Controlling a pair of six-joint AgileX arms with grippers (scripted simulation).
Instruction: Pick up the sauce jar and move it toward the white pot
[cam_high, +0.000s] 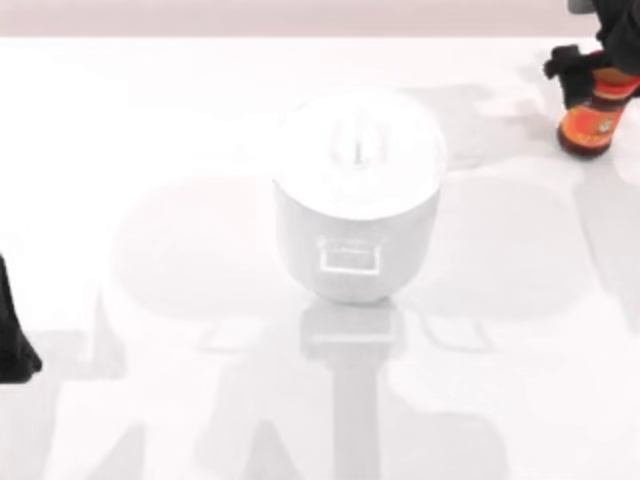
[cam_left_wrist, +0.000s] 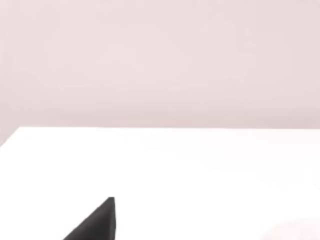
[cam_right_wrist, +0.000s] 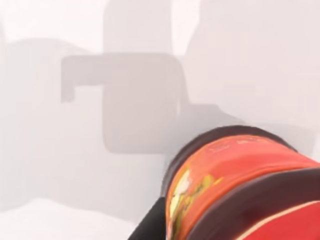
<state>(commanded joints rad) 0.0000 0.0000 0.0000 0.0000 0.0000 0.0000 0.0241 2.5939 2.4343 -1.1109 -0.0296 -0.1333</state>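
- Top view: overhead, looking down on table (cam_high: 150, 120).
- Left wrist: low, facing across bare tabletop.
- Right wrist: very close on sauce jar (cam_right_wrist: 230, 185), shared with top view.

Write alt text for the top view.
The right gripper holds the sauce jar near the table's far right corner, apart from the lidded white pot at centre. The left arm sits parked at the left edge.
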